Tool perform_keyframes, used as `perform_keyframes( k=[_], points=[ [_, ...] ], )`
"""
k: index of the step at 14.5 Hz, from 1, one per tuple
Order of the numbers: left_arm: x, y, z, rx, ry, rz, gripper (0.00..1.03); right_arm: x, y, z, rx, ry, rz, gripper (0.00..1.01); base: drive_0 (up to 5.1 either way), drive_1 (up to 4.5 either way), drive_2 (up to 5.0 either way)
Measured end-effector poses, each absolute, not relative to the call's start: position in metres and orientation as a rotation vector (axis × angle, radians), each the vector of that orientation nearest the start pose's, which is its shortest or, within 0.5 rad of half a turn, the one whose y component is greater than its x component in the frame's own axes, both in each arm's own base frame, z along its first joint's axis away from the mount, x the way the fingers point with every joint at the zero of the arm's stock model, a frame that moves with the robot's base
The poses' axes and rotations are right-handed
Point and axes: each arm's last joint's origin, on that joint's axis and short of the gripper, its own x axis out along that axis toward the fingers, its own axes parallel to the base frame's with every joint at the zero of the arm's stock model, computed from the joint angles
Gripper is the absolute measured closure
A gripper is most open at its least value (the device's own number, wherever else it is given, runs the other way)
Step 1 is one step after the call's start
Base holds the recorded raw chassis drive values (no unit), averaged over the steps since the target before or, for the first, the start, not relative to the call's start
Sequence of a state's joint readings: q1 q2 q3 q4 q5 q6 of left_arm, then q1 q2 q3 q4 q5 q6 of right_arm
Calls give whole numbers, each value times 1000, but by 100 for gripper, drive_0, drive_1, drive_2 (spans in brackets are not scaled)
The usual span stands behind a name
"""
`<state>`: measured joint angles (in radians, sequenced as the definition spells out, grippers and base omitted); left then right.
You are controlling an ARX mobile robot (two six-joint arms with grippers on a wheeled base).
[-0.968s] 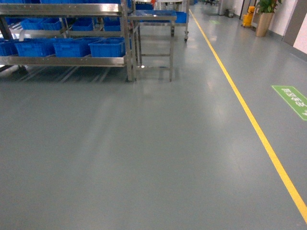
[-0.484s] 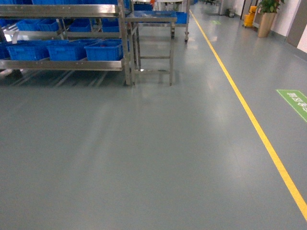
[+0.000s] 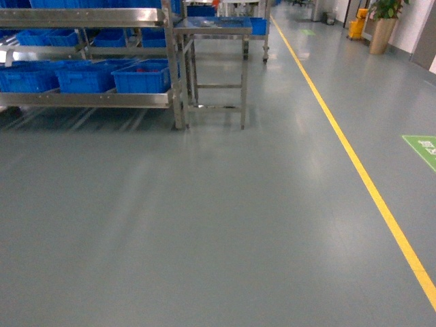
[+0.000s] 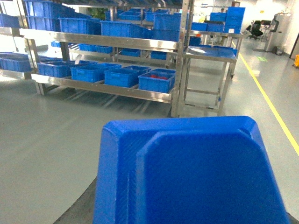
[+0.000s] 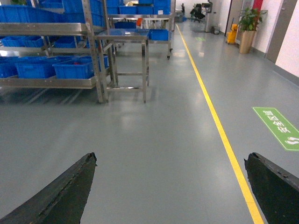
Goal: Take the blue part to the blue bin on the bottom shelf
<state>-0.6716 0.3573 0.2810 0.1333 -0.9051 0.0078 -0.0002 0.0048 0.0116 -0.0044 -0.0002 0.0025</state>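
Observation:
A large blue part [image 4: 196, 172] fills the lower half of the left wrist view, held up close to the camera. It hides my left gripper, of which only a dark finger [image 4: 77, 207] shows at its lower left edge. The bottom shelf [image 3: 88, 99] is a low steel tier across the floor at upper left, and it carries a row of blue bins [image 3: 141, 76]. The left wrist view shows the same shelf [image 4: 107, 88] and bins [image 4: 156, 80], the nearest bin holding something red. My right gripper [image 5: 170, 158] stands open over bare floor, nothing between its fingers. Neither arm shows in the head view.
A small steel table [image 3: 212, 27] stands right of the rack's corner post [image 3: 177, 82]. A yellow floor line [image 3: 354, 163] runs along the right, with a green floor sign [image 3: 424, 146] beyond it. A potted plant [image 3: 381, 24] stands far right. Grey floor lies between me and the rack.
The rack and table have slid lower and slightly left in the head view, and the green sign has slid right: the base has rolled closer to the rack.

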Motion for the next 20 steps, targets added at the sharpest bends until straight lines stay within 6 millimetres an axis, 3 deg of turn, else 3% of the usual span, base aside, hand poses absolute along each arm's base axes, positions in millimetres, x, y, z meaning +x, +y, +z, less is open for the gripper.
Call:
perform_keyframes(
  k=[20],
  points=[
    [98, -49, 242, -32, -38, 233, 59, 97, 0, 167, 2, -4, 0, 3, -5, 426, -435]
  ],
)
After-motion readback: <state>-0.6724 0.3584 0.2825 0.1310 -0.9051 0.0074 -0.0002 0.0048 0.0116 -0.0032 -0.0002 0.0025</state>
